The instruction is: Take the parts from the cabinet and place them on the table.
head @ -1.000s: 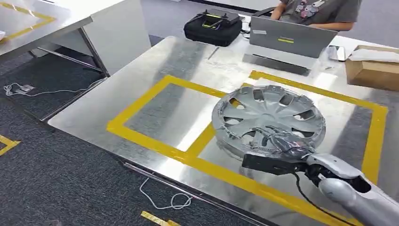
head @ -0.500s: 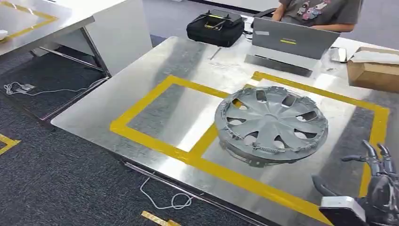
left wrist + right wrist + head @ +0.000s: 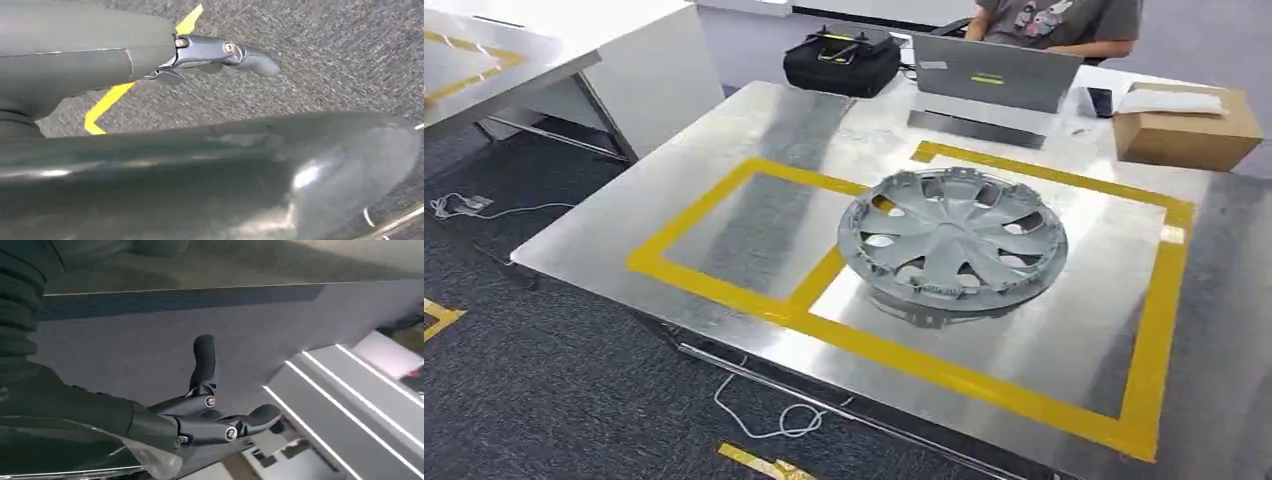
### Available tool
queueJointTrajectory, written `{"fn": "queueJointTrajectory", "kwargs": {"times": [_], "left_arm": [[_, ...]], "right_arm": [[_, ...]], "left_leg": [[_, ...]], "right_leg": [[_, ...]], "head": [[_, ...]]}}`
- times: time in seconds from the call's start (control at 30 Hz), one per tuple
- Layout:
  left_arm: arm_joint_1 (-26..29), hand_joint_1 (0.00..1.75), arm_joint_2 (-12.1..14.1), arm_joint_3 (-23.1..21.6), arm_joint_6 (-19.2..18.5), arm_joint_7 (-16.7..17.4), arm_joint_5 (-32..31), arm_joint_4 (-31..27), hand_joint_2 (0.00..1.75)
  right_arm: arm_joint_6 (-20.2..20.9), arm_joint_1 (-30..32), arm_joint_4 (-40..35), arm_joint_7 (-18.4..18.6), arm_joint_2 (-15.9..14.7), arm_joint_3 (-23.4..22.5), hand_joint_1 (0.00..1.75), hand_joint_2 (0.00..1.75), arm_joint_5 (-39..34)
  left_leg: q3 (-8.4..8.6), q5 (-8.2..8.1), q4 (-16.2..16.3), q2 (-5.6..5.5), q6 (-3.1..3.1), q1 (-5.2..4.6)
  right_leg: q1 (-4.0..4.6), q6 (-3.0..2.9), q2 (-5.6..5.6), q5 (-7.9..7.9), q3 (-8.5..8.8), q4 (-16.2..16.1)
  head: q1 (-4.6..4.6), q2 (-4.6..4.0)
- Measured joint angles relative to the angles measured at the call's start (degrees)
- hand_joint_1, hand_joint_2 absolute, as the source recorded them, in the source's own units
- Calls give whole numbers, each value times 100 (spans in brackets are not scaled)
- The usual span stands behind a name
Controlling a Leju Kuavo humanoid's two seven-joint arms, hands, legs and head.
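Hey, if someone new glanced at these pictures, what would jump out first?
The grey hubcap, lying flat on the shiny metal table across a line of the yellow tape frame. Behind it, a person sits at a laptop, with a cardboard box alongside.

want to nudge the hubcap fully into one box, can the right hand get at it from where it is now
Probably yes, after reaching back up. Nothing stands against the hubcap on the table. The right hand holds nothing, fingers apart, off the tabletop.
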Motion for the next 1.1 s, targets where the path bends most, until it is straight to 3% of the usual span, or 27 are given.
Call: {"fn": "queueJointTrajectory", "kwargs": {"times": [0.07,0.1,0.13,0.17,0.23,0.3,0.33,0.43,0.47,0.5,0.57,0.6,0.63,0.67,0.73,0.77,0.8,0.83,0.9,0.93,0.97,1.0,1.03,1.1], "left_arm": [[-73,0,-2,-6,9,-35,-48,39,0],[-97,0,-2,-9,13,-40,-54,57,0],[-113,0,-7,-11,16,-46,-63,72,0],[-124,0,-11,-11,16,-53,-74,87,0],[-135,0,-13,-11,-21,-59,-53,98,0],[-82,0,-11,-48,-85,21,109,16,0],[-37,0,-24,-68,-87,67,186,-35,0],[115,0,-30,-157,-31,231,313,-125,0],[113,0,-33,-168,-6,220,308,-127,0],[107,0,-33,-175,7,218,297,-127,0],[115,0,-44,-186,7,214,262,-127,0],[110,0,-46,-186,9,214,262,-127,0],[109,0,-46,-188,22,220,262,-129,0],[109,0,-46,-190,26,225,265,-129,0],[105,0,-50,-192,74,225,250,-127,0],[94,0,-55,-192,107,216,194,-125,0],[78,0,-55,-192,127,218,192,-125,0],[76,0,-61,-195,149,229,190,-127,0],[74,0,-63,-197,177,277,206,-127,0],[75,0,-74,-199,195,284,199,-125,0],[69,0,-74,-197,206,268,177,-122,0],[59,0,-74,-197,208,253,144,-116,0],[51,0,-74,-197,206,244,142,-110,0],[19,0,-72,-197,206,240,125,-88,0]], "right_arm": [[-2,-10,149,-18,84,-44,0,175,-17],[-2,-15,206,-18,110,-59,0,175,-18],[-2,-22,254,-20,129,-79,0,175,-20],[-2,-26,285,-18,145,-94,0,175,-22],[-2,-25,324,165,173,-118,0,175,76],[-56,124,324,798,195,-55,0,175,107],[-87,219,326,1101,206,-9,0,175,83],[-114,447,396,1741,254,200,0,175,61],[-94,501,466,1862,258,267,0,175,44],[-65,533,528,1952,258,313,0,175,39],[149,536,705,2125,267,424,0,175,142],[283,540,815,2263,267,483,0,175,168],[467,563,870,2479,267,522,0,175,205],[583,603,894,2604,267,565,0,175,223],[802,652,936,2843,267,644,0,175,251],[907,656,965,2931,267,675,0,175,262],[984,653,986,3010,267,706,0,175,286],[1058,660,993,3071,267,743,0,175,308],[1181,683,1017,3112,267,782,0,175,308],[1241,704,1045,3101,267,793,0,175,293],[1288,688,1091,3055,267,793,0,175,282],[1316,651,1135,3018,267,791,0,175,271],[1348,630,1196,3012,267,789,0,175,260],[1364,579,1310,2983,267,795,0,175,249]], "left_leg": [[-183,-709,909,-10,-35,3],[-221,-870,1281,-10,-35,3],[-171,-862,1455,-11,-29,2],[-8,-713,1379,-14,-5,1],[586,-379,641,-19,80,-8],[1423,-368,-458,-97,194,-69],[1562,-408,-762,-97,217,-75],[1434,-321,-784,-79,257,-107],[1388,-241,-829,-17,304,-75],[1328,-194,-827,-17,360,-87],[1192,-87,-819,23,398,-112],[1116,-26,-814,49,400,-127],[1034,31,-798,60,398,-138],[941,78,-766,67,391,-143],[726,144,-649,94,373,-142],[620,178,-565,94,353,-141],[539,200,-495,95,324,-150],[478,223,-432,94,300,-166],[411,338,-424,101,238,-153],[392,378,-422,101,206,-152],[356,320,-384,75,164,-137],[308,78,-277,22,106,-122],[233,-297,57,-2,63,-97],[48,-858,915,-7,5,-55]], "right_leg": [[28,-27,-6,116,-136,8],[42,-29,-9,166,-203,14],[58,-29,-10,219,-278,21],[75,-27,-8,270,-353,31],[107,-22,6,367,-445,42],[138,18,11,453,-483,59],[149,46,4,510,-510,77],[126,151,10,672,-593,50],[106,169,15,525,-627,112],[103,180,-1,264,-721,258],[97,194,3,-449,-933,1108],[97,207,3,-638,-994,1522],[97,209,3,-635,-985,1766],[97,208,2,-459,-886,1798],[97,209,-2,30,-414,1288],[96,202,-14,131,9,703],[100,185,-16,-77,342,177],[111,155,-12,-183,588,-203],[135,101,-3,-210,459,-226],[138,45,-6,-167,416,-226],[95,6,-25,-101,359,-246],[98,-22,-32,-55,311,-243],[102,-82,-52,-5,256,-240],[108,-84,-64,91,134,-226]], "head": [[-15,0],[-11,0],[-11,0],[-11,0],[-11,0],[-15,0],[-5,0],[-7,0],[-22,0],[11,0],[33,0],[30,0],[30,0],[28,0],[35,0],[28,0],[30,2],[26,0],[24,0],[26,0],[33,0],[13,0],[6,0],[0,0]]}}
